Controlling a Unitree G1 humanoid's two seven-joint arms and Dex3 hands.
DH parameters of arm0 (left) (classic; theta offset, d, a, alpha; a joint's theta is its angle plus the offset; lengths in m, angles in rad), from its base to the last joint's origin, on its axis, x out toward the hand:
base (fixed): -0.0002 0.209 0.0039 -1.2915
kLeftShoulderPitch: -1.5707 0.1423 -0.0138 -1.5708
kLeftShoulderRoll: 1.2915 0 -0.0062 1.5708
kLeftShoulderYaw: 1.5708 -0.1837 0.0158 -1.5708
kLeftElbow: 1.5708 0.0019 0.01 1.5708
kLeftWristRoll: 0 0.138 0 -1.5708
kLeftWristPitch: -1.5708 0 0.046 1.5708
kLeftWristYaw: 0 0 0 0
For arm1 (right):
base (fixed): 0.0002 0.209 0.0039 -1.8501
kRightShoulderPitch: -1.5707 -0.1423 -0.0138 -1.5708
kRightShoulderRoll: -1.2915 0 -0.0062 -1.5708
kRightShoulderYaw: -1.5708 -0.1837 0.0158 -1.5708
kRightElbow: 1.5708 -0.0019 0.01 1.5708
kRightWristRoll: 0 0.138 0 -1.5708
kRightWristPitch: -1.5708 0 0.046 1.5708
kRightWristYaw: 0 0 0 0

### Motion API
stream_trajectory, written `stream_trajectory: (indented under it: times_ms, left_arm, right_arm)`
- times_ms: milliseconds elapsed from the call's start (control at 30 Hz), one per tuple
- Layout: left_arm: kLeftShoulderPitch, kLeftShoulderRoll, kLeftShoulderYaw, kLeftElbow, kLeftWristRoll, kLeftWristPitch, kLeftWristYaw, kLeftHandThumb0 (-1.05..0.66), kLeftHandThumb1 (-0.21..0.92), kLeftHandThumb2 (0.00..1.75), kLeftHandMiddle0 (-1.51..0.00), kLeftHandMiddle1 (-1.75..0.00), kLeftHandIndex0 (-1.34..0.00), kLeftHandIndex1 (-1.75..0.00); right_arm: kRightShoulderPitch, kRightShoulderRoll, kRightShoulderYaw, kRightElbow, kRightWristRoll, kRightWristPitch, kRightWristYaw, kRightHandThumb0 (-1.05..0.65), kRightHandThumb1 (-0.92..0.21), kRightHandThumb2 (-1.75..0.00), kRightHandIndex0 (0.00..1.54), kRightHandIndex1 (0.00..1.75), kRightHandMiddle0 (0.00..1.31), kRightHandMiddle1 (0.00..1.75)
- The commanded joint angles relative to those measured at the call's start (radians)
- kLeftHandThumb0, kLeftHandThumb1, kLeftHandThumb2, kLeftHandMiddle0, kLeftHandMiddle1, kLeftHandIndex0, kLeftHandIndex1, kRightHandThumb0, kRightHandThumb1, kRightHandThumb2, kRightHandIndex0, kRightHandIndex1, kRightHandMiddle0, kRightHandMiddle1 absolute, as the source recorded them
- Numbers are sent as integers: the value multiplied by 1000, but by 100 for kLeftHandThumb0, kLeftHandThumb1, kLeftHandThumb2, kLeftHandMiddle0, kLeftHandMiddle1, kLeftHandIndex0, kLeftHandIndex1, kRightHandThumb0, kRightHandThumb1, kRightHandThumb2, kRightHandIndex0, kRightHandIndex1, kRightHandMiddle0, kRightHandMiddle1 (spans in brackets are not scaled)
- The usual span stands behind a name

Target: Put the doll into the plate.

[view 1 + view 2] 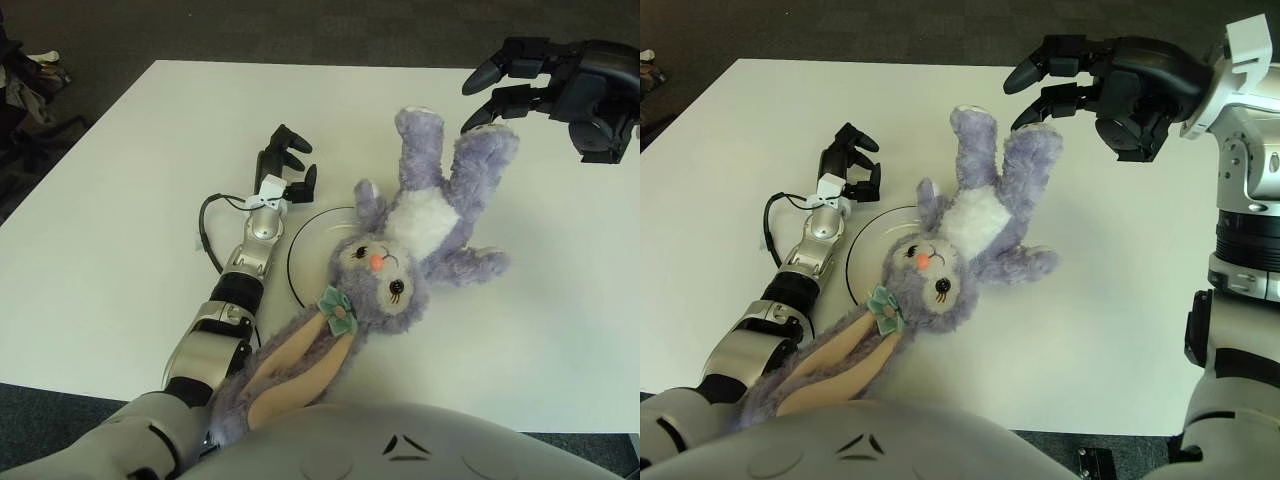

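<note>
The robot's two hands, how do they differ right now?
The left hand sits low over the white table, just left of the round white plate. The right hand hangs raised beside the purple plush bunny doll's feet, its fingers pointing at them. Both are dark and hold nothing.

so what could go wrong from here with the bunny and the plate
1. The doll lies only partly over the plate; its legs and long ears sprawl onto the table, so it may not count as in the plate.
2. The right robot hand hovers open by one foot; pulling there could drag the doll off.
3. The left robot hand sits beside the plate's rim and might knock it.
</note>
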State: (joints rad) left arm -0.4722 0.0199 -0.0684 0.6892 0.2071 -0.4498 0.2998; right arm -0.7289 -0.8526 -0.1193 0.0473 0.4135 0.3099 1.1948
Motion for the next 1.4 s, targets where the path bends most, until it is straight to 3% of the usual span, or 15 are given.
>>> stream_trajectory:
  times_ms: [0,533,900,933,967,1033,1133,1367]
  left_arm:
    - [108,-12,-12,73,16,-13,13,-1,27,138,-53,-175,-52,-175]
    - [115,-16,-1,63,-19,0,-36,-1,29,136,-52,-175,-51,-175]
    - [109,-15,-14,75,26,-13,25,-1,27,137,-53,-175,-52,-175]
    - [109,-16,-14,75,24,-12,22,-1,27,138,-53,-175,-52,-175]
    - [108,-16,-14,76,22,-11,21,-1,27,138,-53,-175,-52,-175]
    - [107,-17,-14,78,21,-10,21,-1,27,138,-53,-175,-52,-175]
    - [107,-18,-14,78,21,-11,24,-1,27,138,-54,-175,-52,-175]
    - [106,-11,-13,73,12,6,-3,-1,27,138,-54,-175,-52,-175]
  right_arm:
    - [-7,-5,1,3,8,2,5,-30,-41,-129,36,74,0,98]
    - [-5,-8,-3,4,10,1,9,-30,-41,-129,36,74,0,98]
    - [-5,-9,-5,9,9,-2,11,-30,-41,-129,36,74,0,98]
    - [186,53,-16,-124,-211,-85,-236,-30,-41,-129,36,74,0,98]
    - [329,99,-25,-222,-376,-148,-421,-34,-35,-126,31,71,0,97]
    - [430,137,5,-320,-538,-162,-604,-43,-25,-118,20,68,0,95]
    - [421,140,18,-327,-529,-139,-610,-52,-17,-111,12,67,0,93]
    - [421,183,30,-350,-550,-118,-670,-60,-18,-104,9,68,0,86]
